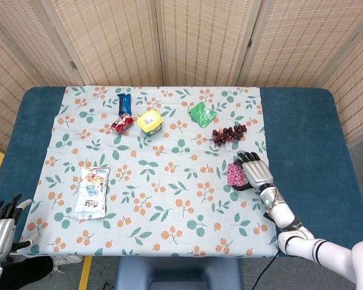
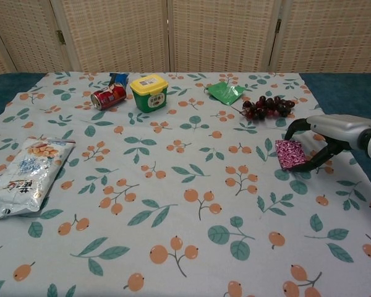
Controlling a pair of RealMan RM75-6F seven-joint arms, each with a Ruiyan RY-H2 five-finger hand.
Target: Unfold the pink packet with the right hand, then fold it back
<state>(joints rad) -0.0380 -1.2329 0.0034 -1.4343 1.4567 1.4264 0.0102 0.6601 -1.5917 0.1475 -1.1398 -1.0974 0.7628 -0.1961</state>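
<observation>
Nothing is reading clearly enough to spell out. At the left edge of the chest view, the white snack bag [image 2: 26,176] is showing large blue characters down its front, too blurred to make out. In the upper left, the yellow lid of the green tub [image 2: 149,92] is carrying a small printed label, and the red can [image 2: 109,98] lying beside it is showing white markings, all of them illegible.
</observation>
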